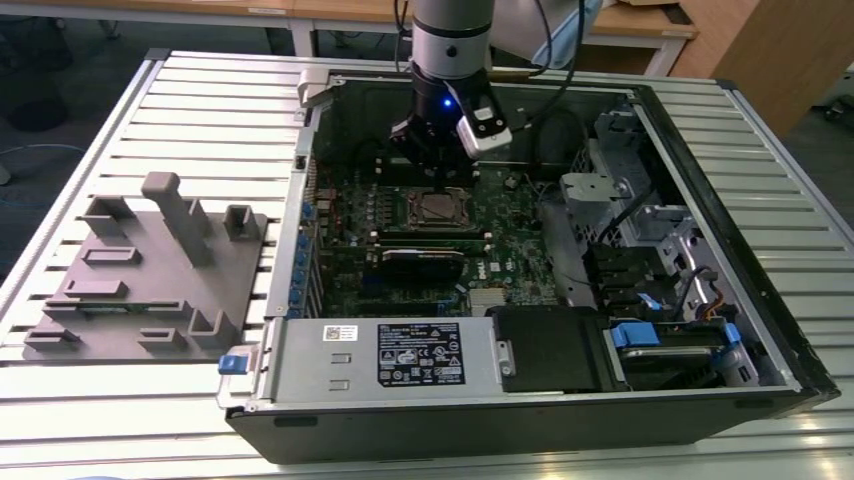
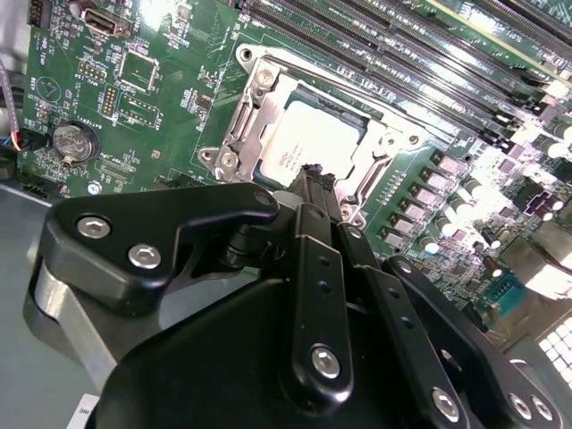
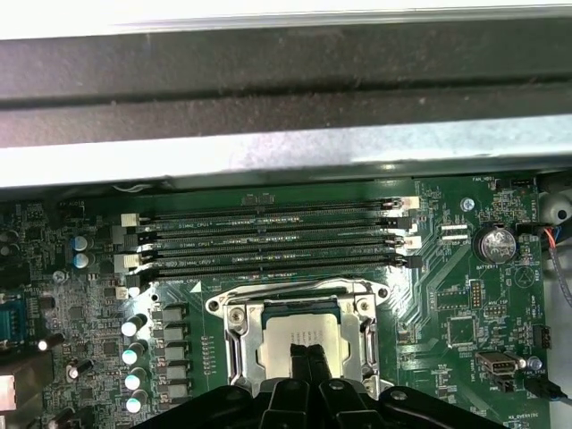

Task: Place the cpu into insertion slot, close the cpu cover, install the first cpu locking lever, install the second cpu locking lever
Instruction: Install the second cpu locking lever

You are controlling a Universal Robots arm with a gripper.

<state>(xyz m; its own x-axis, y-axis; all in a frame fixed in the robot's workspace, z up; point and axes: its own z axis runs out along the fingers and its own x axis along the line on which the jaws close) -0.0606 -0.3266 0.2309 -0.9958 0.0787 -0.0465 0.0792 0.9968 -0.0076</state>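
Gripper (image 2: 315,177) fingers together over cpu (image 2: 308,143), cpu cover (image 2: 255,107) down.

Motherboard (image 3: 465,295): green, fine pale tracing. Cpu (image 2: 308,143): dull silver-grey top with faint dark print. Cpu cover (image 2: 268,89): bright silver metal frame. Memory slots (image 3: 268,237): black, white end clips. Gripper (image 2: 315,179): matte black links, silver bolt heads. Computer case (image 1: 787,360): black shell, grey metal inside. Power supply (image 1: 387,355): grey, white label. Fixture block (image 1: 147,270): plain grey. Table (image 1: 200,90): pale ribbed aluminium.
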